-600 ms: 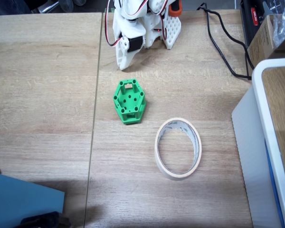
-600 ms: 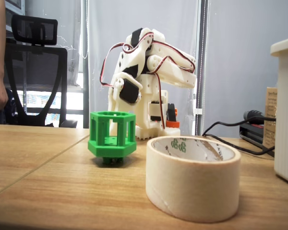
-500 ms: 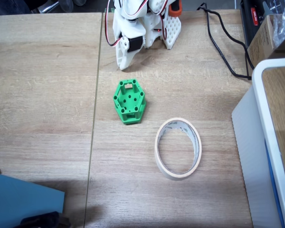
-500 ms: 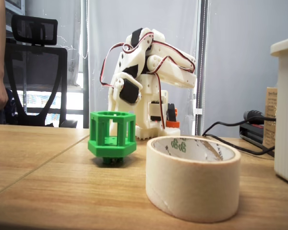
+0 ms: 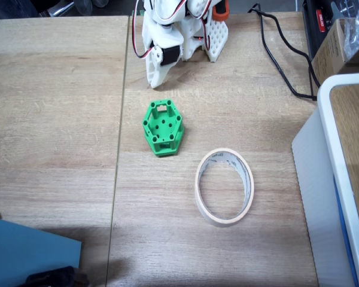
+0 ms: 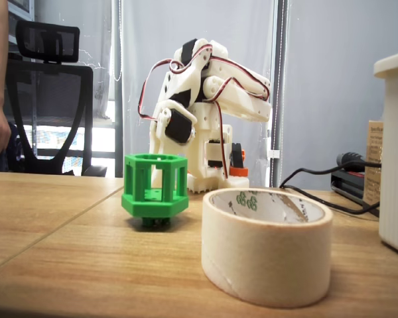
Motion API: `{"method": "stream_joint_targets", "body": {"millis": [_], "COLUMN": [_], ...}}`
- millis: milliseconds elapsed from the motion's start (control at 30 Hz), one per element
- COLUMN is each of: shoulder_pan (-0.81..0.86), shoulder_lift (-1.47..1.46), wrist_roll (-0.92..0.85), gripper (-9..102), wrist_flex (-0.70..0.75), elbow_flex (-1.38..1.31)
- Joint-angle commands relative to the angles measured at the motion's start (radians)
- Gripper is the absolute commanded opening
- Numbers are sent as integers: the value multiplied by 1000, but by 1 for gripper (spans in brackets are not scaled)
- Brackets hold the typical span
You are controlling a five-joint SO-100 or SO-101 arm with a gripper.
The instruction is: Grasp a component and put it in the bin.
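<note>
The white arm (image 5: 173, 30) sat folded at the far edge of the wooden table (image 5: 54, 119), with its gripper (image 5: 157, 81) tucked low and pointing toward the workpieces; whether its jaws were apart or closed could not be told from either fixed view. The green hexagonal component (image 5: 163, 127) stood upright on the table just in front of the gripper tip, apart from it and ungrasped, with its holed flat face upward. The masking tape roll (image 5: 224, 186) serving as the bin lay flat beyond the component and to the right of the gripper in the top-down fixed view, near the component but not touching it. In the low fixed view, the component (image 6: 155, 185) stood left of the roll (image 6: 266, 245), with the arm (image 6: 205, 112) behind both.
</note>
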Motion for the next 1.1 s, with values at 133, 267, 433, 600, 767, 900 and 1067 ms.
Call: {"method": "stream_joint_targets", "body": {"millis": [133, 267, 433, 600, 767, 900, 1067], "shoulder_pan": [-3, -3, 12, -5, -2, -5, -5], "shoulder_lift": [-11, -11, -11, -11, -11, -9, -8], "wrist_roll": [9, 9, 9, 3, -5, -5, -5], "gripper": [0, 0, 0, 0, 1, 1, 1], "wrist_flex": [8, 8, 8, 8, 8, 8, 6], "elbow_flex": [8, 8, 8, 8, 8, 8, -44]}}
